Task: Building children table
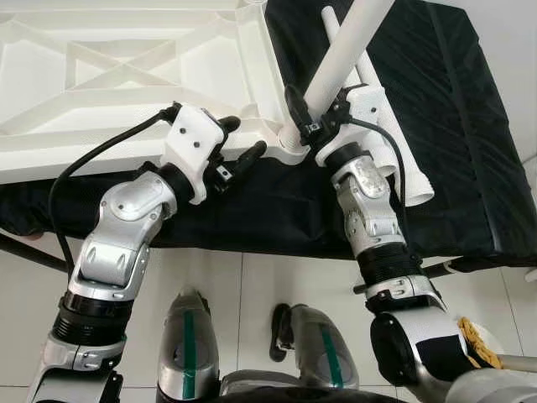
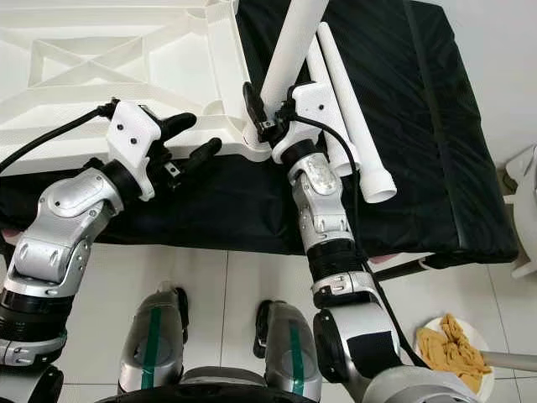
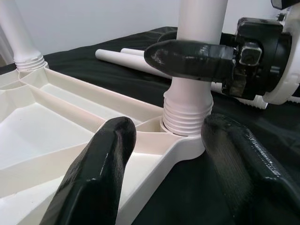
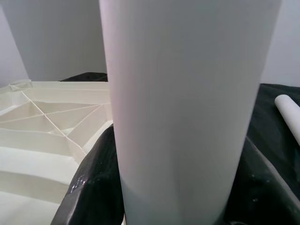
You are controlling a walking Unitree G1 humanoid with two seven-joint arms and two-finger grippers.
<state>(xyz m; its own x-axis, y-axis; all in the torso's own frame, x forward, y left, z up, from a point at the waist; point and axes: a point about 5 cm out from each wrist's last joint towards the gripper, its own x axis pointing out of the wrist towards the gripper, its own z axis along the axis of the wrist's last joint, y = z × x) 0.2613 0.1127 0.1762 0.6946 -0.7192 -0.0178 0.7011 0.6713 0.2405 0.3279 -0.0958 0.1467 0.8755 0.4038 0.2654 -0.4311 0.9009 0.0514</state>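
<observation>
On your far left lies the tabletop [image 1: 126,75], upside down, ribs up, on the black cloth [image 1: 453,126] covering the work surface. A first leg [image 3: 16,33] already stands in a far corner socket.

Next, your left gripper [image 1: 243,141] hovers at the near corner of the tabletop with its fingers [image 3: 98,173] spread wide, holding nothing, one to each side of the corner socket [image 3: 185,140] and apart from it. Nothing pins the tabletop down, so any twist on the leg can spin or slide the whole panel on the cloth.

In that socket stands the leg being fitted [image 1: 336,63], and your right gripper [image 2: 267,117] is clamped around its lower shaft just above the thread. Several threads [image 3: 185,115] show above the collar, so I judge it only partly screwed in. The shaft leans away from the robot in the head views; if that is real tilt, turning harder can cross-thread the plastic or jam it. The smooth tube may also slip in the fingers under torque.

To the right, two spare legs [image 2: 357,126] lie on the cloth just behind the right wrist. A wide wrist rotation could knock them, and they roll easily toward the cloth's edge.

On the floor at far right sits a white container with a crumpled cloth, well clear.
</observation>
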